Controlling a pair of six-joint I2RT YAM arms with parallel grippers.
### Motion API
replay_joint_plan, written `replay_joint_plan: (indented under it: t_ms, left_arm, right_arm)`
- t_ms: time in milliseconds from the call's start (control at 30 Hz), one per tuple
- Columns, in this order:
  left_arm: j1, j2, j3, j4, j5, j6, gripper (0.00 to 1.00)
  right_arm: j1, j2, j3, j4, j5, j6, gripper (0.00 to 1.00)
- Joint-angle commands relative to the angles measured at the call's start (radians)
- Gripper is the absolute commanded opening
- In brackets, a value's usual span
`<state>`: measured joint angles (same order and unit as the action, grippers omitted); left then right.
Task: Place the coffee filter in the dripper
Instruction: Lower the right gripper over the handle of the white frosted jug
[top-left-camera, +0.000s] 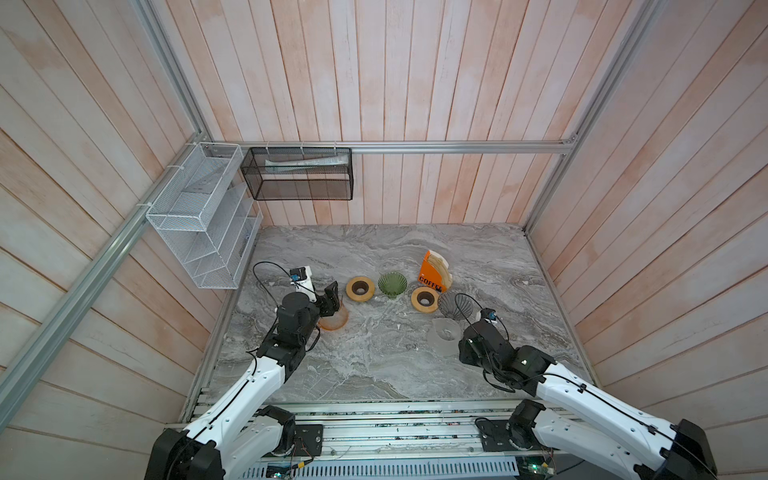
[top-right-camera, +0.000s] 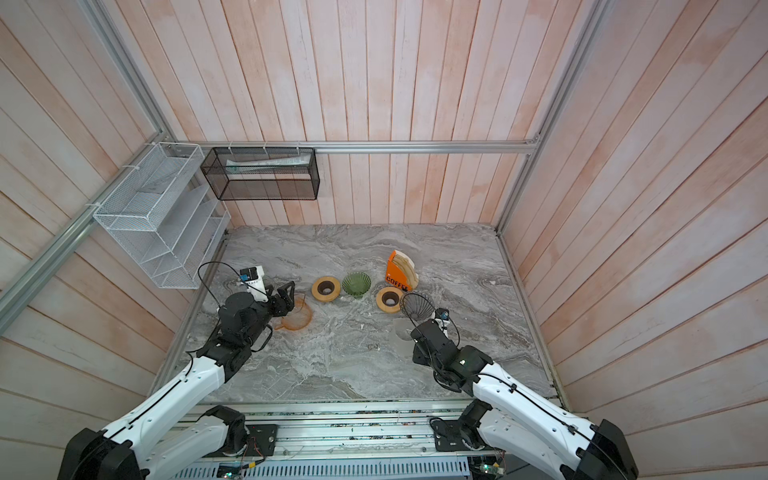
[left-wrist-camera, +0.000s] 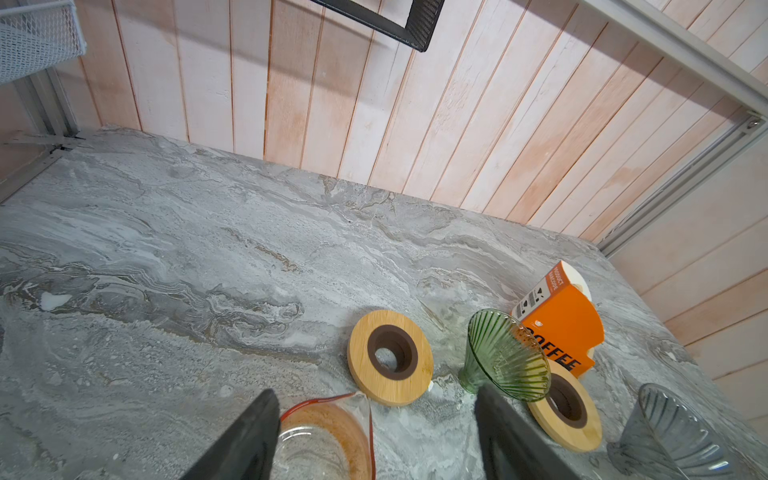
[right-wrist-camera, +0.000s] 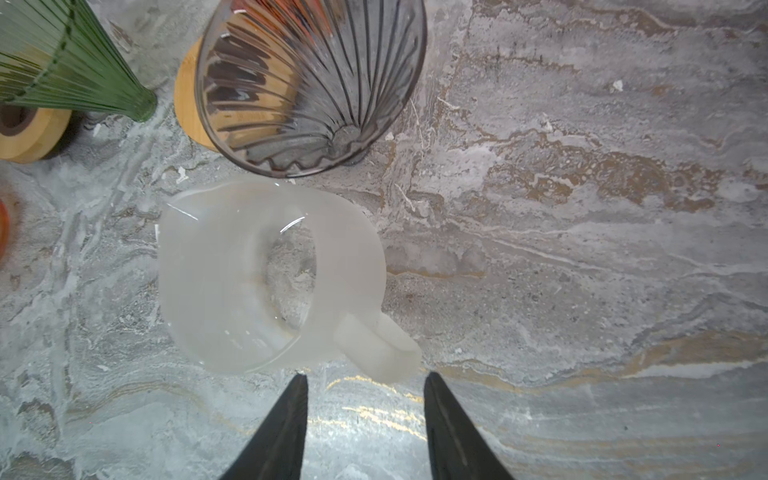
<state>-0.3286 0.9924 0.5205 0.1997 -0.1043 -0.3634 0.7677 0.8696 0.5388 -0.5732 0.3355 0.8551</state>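
Note:
Pale paper coffee filters (top-left-camera: 440, 264) stand in an orange box marked COFFEE (left-wrist-camera: 561, 324) at the back. In front of it are a green glass dripper (top-left-camera: 392, 284), a smoky grey dripper (top-left-camera: 455, 305) and a frosted white jug (right-wrist-camera: 232, 274) with a handle. A clear orange-tinted jug (left-wrist-camera: 324, 440) lies on the left. My left gripper (left-wrist-camera: 376, 390) hangs open above that orange jug, holding nothing. My right gripper (right-wrist-camera: 365, 376) is open just short of the frosted jug's handle, with only bare counter between its fingers. In both top views the wrist partly hides the frosted jug.
Two wooden rings (top-left-camera: 360, 288) (top-left-camera: 424, 299) lie beside the green dripper on the marble counter (top-left-camera: 374, 365). A white wire rack (top-left-camera: 199, 216) and a black mesh basket (top-left-camera: 299, 174) hang on the back-left walls. Wood-panel walls enclose three sides.

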Motion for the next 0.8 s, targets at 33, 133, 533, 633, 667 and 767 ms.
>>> replay_joint_plan:
  t_ms: [33,133,533,633,667,767]
  left_arm:
    - [-0.003,-0.009,-0.014,0.002,0.010,-0.007,0.76]
    - [-0.003,-0.011,-0.010,-0.004,0.009,-0.004,0.76]
    - [-0.003,-0.001,0.000,-0.007,0.009,-0.006,0.76]
    - [-0.003,-0.001,-0.002,-0.006,0.009,-0.009,0.76]
    - [-0.003,-0.001,-0.002,-0.006,0.009,-0.009,0.76]
    - [-0.003,-0.001,0.001,-0.010,0.008,-0.007,0.76]
  right_arm:
    - [-0.014,-0.001,-0.029,0.047,0.012,-0.055,0.49]
    - [-0.033,-0.005,-0.037,0.073,-0.004,-0.084,0.52]
    - [-0.114,-0.044,-0.099,0.218,-0.170,-0.188,0.53]
    - [-0.114,-0.047,-0.124,0.253,-0.221,-0.177,0.53]
    - [-0.114,-0.048,-0.131,0.260,-0.237,-0.174,0.52]
    - [-0.114,-0.051,-0.135,0.256,-0.262,-0.177,0.52]
